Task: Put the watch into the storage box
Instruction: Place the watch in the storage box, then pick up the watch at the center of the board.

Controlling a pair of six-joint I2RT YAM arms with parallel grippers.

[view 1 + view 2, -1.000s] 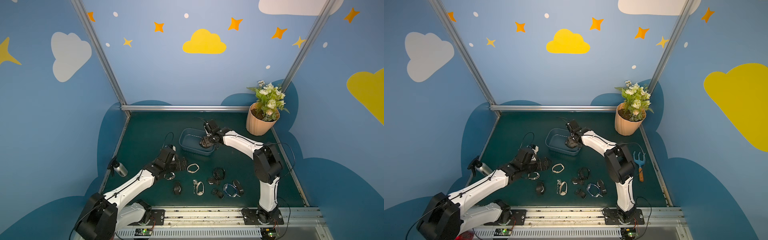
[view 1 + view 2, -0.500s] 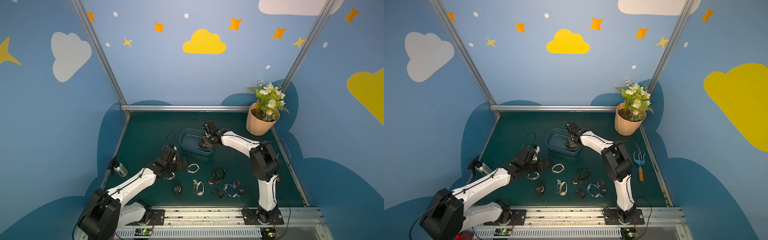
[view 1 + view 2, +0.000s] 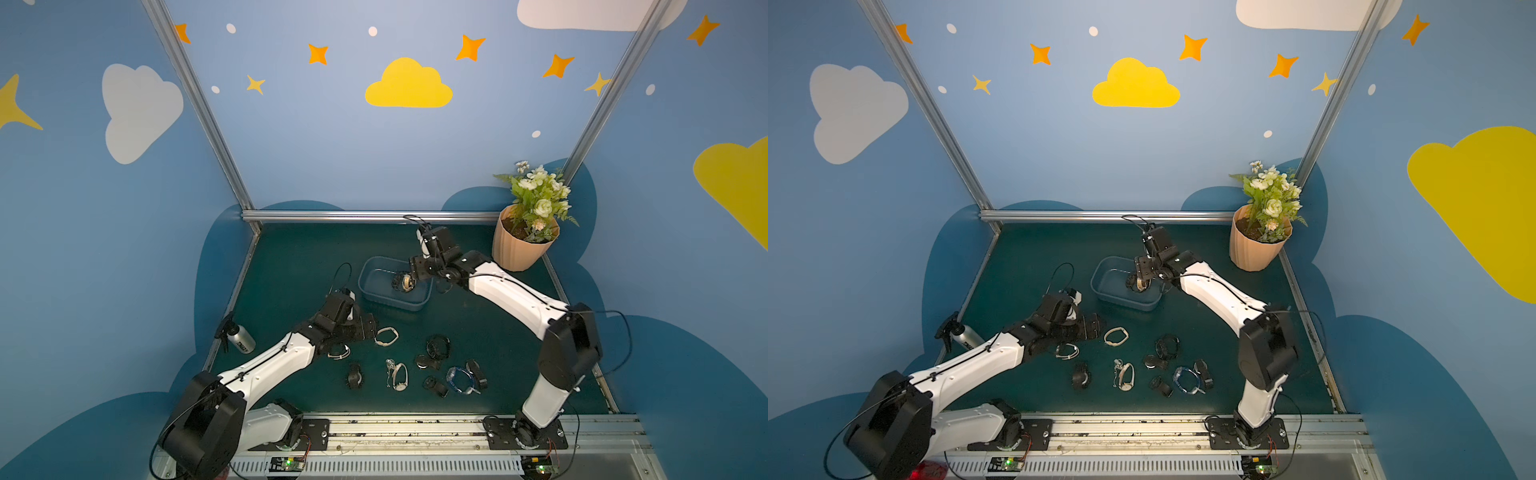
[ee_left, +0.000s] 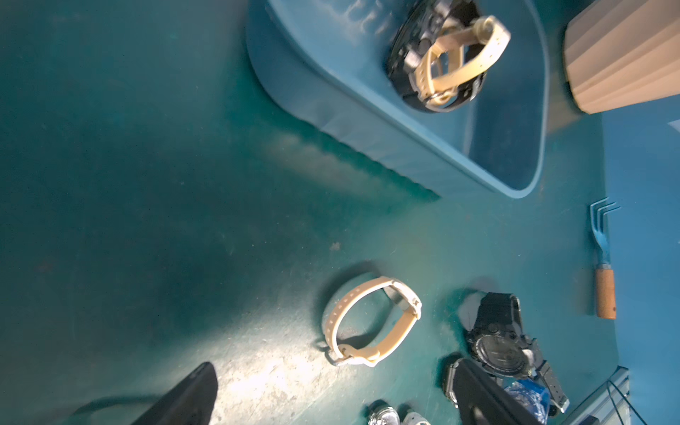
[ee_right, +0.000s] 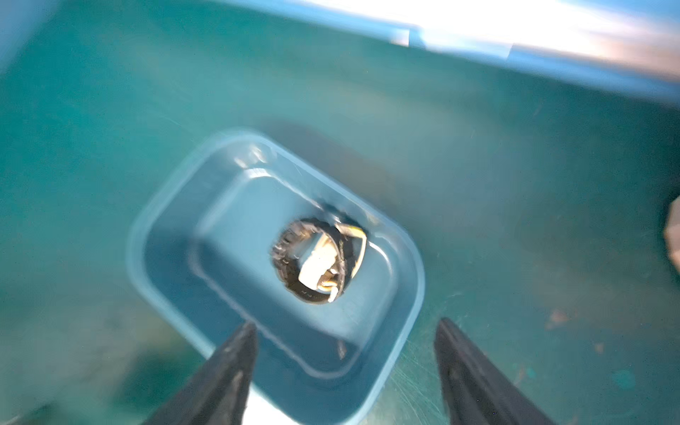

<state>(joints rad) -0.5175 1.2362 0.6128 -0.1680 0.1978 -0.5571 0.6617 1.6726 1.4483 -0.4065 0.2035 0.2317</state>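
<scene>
The storage box [image 3: 374, 297] [image 3: 1106, 291] is a small blue-grey bin at the middle back of the green mat. A black watch and a beige-strapped one lie inside it, free of any finger. My right gripper [image 5: 346, 323] [image 3: 415, 270] hangs open just above the box's right end, holding nothing. My left gripper [image 4: 333, 366] [image 3: 370, 328] is open low over the mat, and a beige-strapped watch [image 4: 371, 323] [image 3: 385, 336] lies just ahead of its fingertips. Several more watches lie on the front of the mat, among them a blue one [image 3: 459, 380].
A peach ribbed flowerpot [image 3: 523, 245] with white flowers stands at the back right, close to my right forearm. A silver spray bottle [image 3: 239, 338] lies at the left edge. A small blue rake [image 4: 603, 257] lies to the right. A metal rail [image 3: 374, 216] bounds the back.
My right gripper has gone from shut to open and let go of the black watch, which now lies in the box. The left arm has hardly moved.
</scene>
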